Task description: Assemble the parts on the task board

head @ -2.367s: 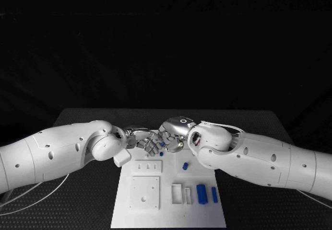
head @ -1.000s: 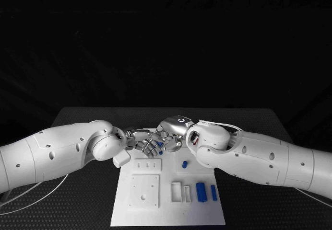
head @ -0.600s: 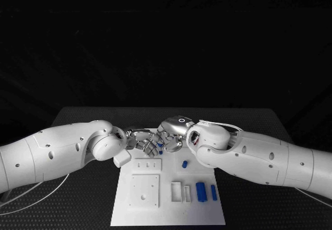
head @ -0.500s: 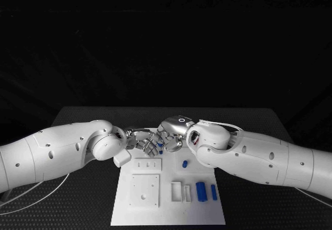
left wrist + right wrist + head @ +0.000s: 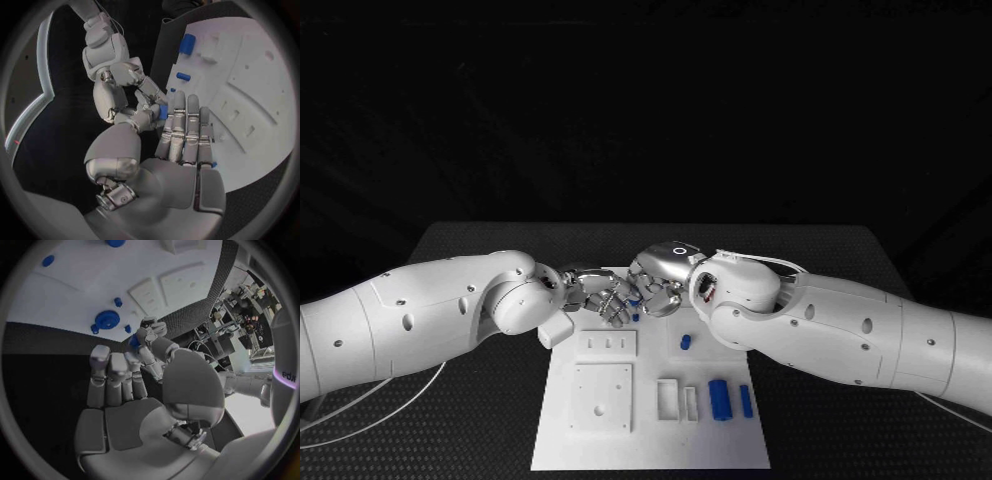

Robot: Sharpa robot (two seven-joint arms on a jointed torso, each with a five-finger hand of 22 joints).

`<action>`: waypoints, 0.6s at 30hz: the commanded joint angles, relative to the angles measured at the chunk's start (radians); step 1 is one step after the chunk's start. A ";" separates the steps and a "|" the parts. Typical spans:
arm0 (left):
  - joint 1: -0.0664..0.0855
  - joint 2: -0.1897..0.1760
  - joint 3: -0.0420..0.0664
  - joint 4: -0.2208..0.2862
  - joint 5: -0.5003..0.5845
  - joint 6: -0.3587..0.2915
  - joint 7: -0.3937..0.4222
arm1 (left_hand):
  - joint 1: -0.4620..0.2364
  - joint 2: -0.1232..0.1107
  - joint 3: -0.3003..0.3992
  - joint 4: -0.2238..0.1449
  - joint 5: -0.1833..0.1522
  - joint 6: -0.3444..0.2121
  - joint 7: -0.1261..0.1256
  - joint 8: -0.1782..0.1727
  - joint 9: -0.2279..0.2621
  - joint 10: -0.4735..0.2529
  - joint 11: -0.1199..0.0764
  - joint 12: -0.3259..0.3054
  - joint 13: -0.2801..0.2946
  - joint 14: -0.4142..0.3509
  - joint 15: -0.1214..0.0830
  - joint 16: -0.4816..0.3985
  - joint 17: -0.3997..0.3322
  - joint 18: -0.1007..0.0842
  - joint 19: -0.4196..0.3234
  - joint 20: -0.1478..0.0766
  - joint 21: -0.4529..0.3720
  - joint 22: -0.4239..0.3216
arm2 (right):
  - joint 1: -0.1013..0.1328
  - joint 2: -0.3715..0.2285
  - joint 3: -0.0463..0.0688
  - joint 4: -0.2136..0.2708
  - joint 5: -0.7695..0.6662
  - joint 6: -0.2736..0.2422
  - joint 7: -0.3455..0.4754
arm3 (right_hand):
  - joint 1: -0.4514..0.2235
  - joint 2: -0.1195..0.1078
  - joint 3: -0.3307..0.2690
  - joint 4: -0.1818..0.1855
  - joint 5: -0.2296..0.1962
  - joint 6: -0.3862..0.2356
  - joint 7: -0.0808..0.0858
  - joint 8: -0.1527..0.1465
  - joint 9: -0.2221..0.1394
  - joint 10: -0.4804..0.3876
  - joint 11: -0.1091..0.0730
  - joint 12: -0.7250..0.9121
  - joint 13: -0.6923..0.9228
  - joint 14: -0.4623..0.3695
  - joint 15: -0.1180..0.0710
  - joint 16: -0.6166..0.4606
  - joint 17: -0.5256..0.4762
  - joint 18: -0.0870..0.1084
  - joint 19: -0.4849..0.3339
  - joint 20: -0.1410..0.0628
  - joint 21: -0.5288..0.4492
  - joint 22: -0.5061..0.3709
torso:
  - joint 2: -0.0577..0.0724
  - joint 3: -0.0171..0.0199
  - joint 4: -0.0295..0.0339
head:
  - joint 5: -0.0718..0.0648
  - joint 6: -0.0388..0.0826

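Left hand [image 5: 599, 296]: over the task board's [image 5: 651, 445] far end, fingers straight, thumb on a small blue part [image 5: 163, 111].
Right hand [image 5: 655, 284]: pinches the same part.

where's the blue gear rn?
In the right wrist view the blue gear lies on the task board near its edge, just beyond the right hand, with small blue parts beside it.

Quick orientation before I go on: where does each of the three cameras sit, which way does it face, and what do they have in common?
Head view: on the robot's head, facing down at the task board; both white arms come in, left hand meeting right hand.
Left wrist view: behind the left hand, facing the board.
Right wrist view: behind the right hand, facing the board.
Shared: both wrist views show a small blue part at the fingertips.
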 commanded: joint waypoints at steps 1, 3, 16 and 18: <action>0.001 -0.002 0.001 -0.005 -0.001 -0.044 0.010 | -0.001 -0.011 0.016 0.008 -0.008 0.002 -0.004 -0.005 0.002 -0.001 -0.003 -0.006 -0.001 -0.004 0.001 -0.006 -0.001 -0.015 0.008 0.003 -0.003 0.002 | -0.002 0.001 0.000 0.008 0.004 0.014 0.017 | 0.001 0.011 0.004 0.001 0.004 0.047 0.031 0.029 0.016 0.008 -0.001 0.001 0.001 -0.001 -0.008 0.003 -0.001 0.013 0.008 0.000 0.005 0.000 | 0.000 -0.0005 0.0004 | -0.001 0.000; 0.001 -0.003 0.001 -0.005 -0.006 -0.042 0.007 | -0.001 -0.012 0.019 0.009 -0.009 0.004 -0.004 -0.004 0.003 0.000 -0.004 -0.005 0.000 -0.003 0.000 -0.005 0.000 -0.015 0.008 0.003 -0.002 0.003 | -0.002 -0.001 0.000 0.008 0.013 0.017 0.016 | 0.000 0.011 0.004 0.001 0.004 0.047 0.031 0.029 0.016 0.009 -0.001 0.001 0.001 -0.001 -0.008 0.003 -0.001 0.013 0.008 0.000 0.005 0.000 | 0.000 -0.0005 0.0004 | -0.001 0.000; 0.001 -0.010 0.000 -0.002 -0.056 -0.025 -0.002 | 0.018 -0.020 0.035 0.024 -0.056 0.024 -0.014 0.012 0.021 0.023 -0.014 0.009 0.006 0.020 -0.013 0.015 0.007 -0.015 0.030 -0.012 0.013 0.021 | -0.003 -0.011 0.000 0.007 0.040 0.014 0.013 | -0.066 -0.022 -0.043 0.027 0.084 0.041 0.032 0.025 0.014 -0.010 0.000 -0.027 -0.016 -0.001 -0.005 0.001 -0.004 0.013 0.011 0.002 0.005 -0.001 | 0.000 -0.0005 -0.0007 | -0.003 -0.002; 0.001 -0.010 0.000 -0.002 -0.057 -0.023 -0.002 | 0.019 -0.020 0.035 0.024 -0.059 0.024 -0.014 0.012 0.022 0.024 -0.015 0.010 0.006 0.020 -0.013 0.015 0.008 -0.015 0.031 -0.012 0.013 0.022 | -0.003 -0.011 0.000 0.007 0.041 0.014 0.013 | -0.077 -0.027 -0.055 0.033 0.089 0.041 0.032 0.024 0.014 -0.010 0.000 -0.028 -0.016 -0.001 -0.005 0.001 -0.004 0.013 0.011 0.002 0.005 -0.002 | 0.000 -0.0008 -0.0002 | -0.004 -0.002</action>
